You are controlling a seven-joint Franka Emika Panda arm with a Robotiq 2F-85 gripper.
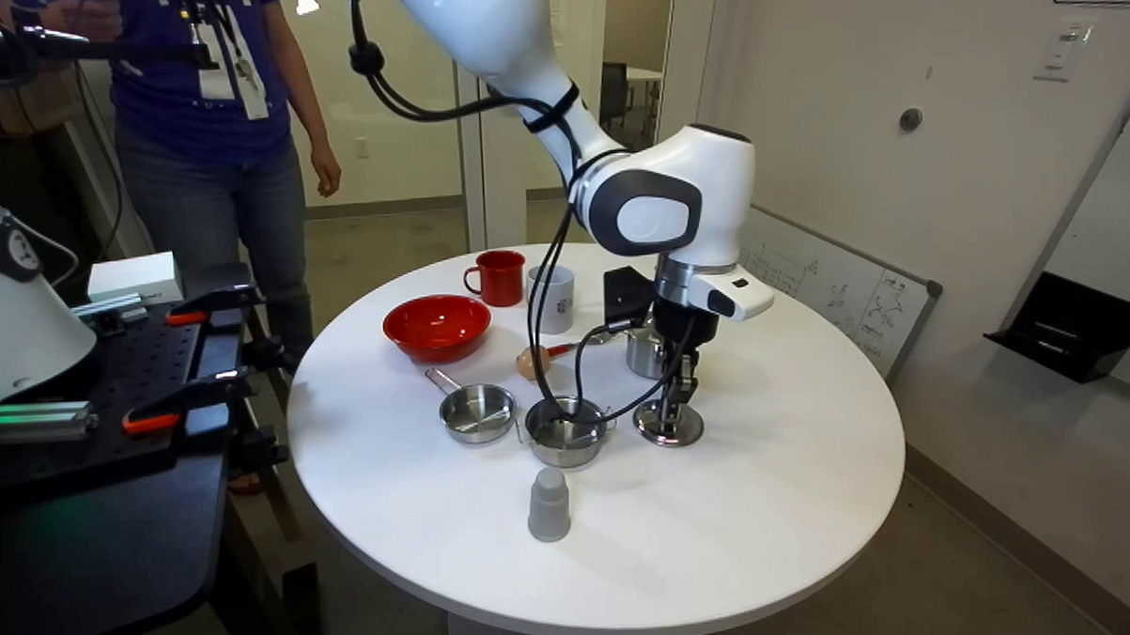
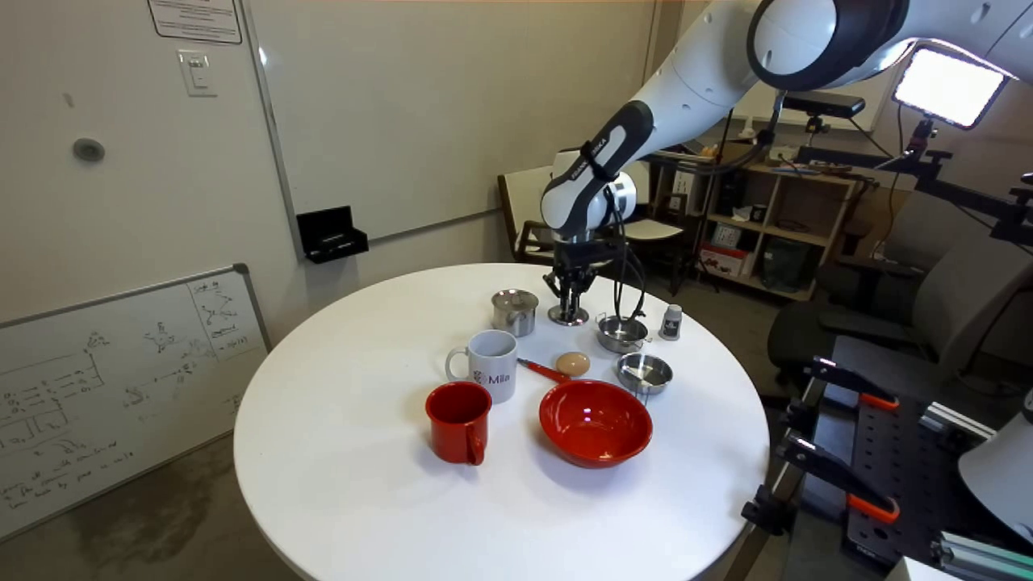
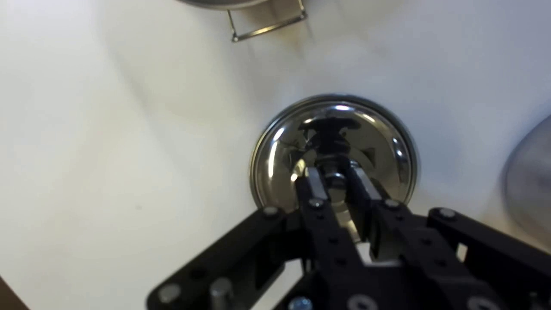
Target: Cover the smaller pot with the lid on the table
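The lid [image 1: 671,437] is a flat round shiny steel disc at table level, below my gripper; it also shows in an exterior view [image 2: 563,321] and in the wrist view [image 3: 275,172]. My gripper [image 3: 332,174] points straight down, its fingertips on both sides of the lid's central knob and appearing to press on it. The gripper also shows in both exterior views [image 1: 671,406] [image 2: 570,305]. The smaller pot [image 2: 515,313], tall shiny steel, stands beside the lid. In an exterior view the smaller pot [image 1: 643,354] is partly hidden behind the gripper. A curved steel part shows at the wrist view's right edge.
A two-handled steel bowl [image 1: 567,440] stands close to the lid, with arm cables hanging over it. A small steel pan [image 1: 479,414], grey bottle [image 1: 549,508], red bowl [image 2: 595,424], red mug [image 2: 458,424], white mug [image 2: 494,363], egg [image 2: 573,364] and red-handled utensil [image 2: 542,370] stand around.
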